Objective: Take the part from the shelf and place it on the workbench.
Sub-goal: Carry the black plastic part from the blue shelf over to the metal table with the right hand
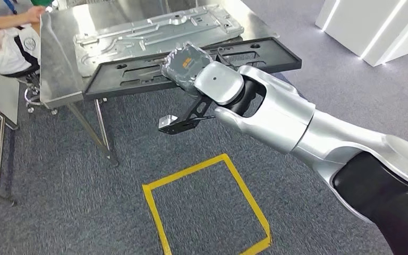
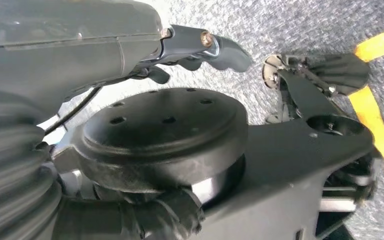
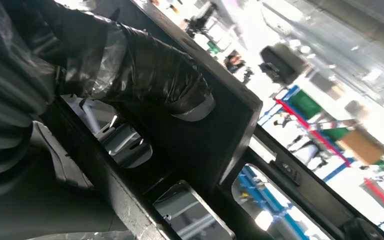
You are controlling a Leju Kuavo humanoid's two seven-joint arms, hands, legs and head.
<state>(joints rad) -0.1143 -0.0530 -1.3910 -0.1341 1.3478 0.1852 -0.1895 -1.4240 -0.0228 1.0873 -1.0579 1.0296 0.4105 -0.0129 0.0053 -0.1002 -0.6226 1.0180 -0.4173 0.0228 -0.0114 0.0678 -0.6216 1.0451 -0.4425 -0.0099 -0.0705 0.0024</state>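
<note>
The right hand grips the long black part at its near edge; the part is held up in the air. Just beyond the hand a silver stamped plate rests on the bench. The left hand holds nothing.

Yellow tape square on grey carpet

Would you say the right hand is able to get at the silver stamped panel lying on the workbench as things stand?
Probably not directly: the right hand grips the black frame part, which is held in the air on the near side of the silver panel on the workbench.
</note>
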